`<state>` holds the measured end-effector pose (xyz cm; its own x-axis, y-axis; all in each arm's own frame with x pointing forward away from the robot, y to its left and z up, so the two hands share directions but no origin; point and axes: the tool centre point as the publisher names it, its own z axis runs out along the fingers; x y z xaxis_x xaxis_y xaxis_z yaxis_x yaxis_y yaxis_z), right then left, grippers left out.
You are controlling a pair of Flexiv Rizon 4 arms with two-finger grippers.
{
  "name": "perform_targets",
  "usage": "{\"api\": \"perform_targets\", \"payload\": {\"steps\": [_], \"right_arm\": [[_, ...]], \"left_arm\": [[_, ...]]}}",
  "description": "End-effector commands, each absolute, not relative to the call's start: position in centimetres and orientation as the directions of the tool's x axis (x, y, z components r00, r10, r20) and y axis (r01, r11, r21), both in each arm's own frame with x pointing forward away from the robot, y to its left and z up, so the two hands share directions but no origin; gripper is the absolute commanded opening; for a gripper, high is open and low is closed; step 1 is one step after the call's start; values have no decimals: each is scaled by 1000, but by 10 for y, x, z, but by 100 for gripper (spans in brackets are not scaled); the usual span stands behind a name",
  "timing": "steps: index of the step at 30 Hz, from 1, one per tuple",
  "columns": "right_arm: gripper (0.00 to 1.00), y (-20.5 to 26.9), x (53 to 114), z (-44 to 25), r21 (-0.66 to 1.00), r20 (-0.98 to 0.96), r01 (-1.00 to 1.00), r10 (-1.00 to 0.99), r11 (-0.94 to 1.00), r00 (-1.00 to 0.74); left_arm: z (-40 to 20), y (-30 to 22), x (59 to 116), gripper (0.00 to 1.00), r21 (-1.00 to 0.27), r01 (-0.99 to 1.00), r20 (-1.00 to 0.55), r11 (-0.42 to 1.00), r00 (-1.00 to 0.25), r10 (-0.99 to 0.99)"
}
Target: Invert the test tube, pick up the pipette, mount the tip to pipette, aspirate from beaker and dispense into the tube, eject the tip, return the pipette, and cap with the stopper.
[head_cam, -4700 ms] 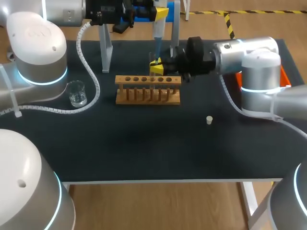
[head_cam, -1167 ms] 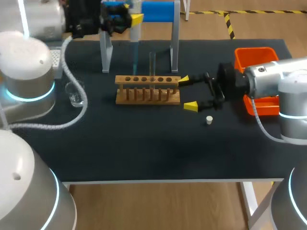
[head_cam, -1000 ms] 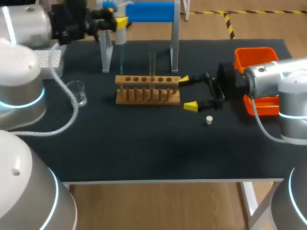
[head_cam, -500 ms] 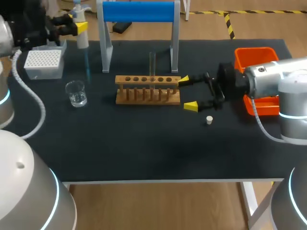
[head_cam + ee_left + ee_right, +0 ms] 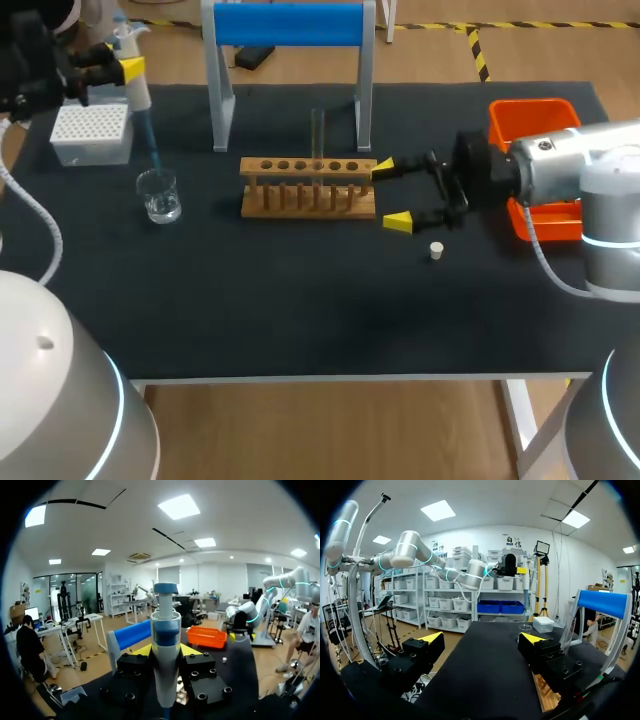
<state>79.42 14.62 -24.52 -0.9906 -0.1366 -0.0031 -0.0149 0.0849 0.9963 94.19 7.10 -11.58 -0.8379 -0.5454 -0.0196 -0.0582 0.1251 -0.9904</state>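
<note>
Left hand (image 5: pixel 126 72) grips the pipette (image 5: pixel 139 95) near the beaker (image 5: pixel 160 196) of clear liquid; right hand (image 5: pixel 392 192) gapes wide beside the rack (image 5: pixel 308 188)

The left arm comes in at the far left corner, its hand (image 5: pixel 120 68) clamped from both sides on the upright pipette (image 5: pixel 139 95), while the right arm lies level above the desk, its hand (image 5: pixel 391 194) spread wide, fingers pointing leftward.
</note>
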Motion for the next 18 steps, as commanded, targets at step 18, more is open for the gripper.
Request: {"api": "perform_targets", "payload": {"steps": [18], "right_arm": [[100, 145, 794, -245, 996, -3, -15, -138, 88, -990]], "left_arm": [[-119, 80, 949, 0, -992, -53, -21, 117, -832, -554]]}}
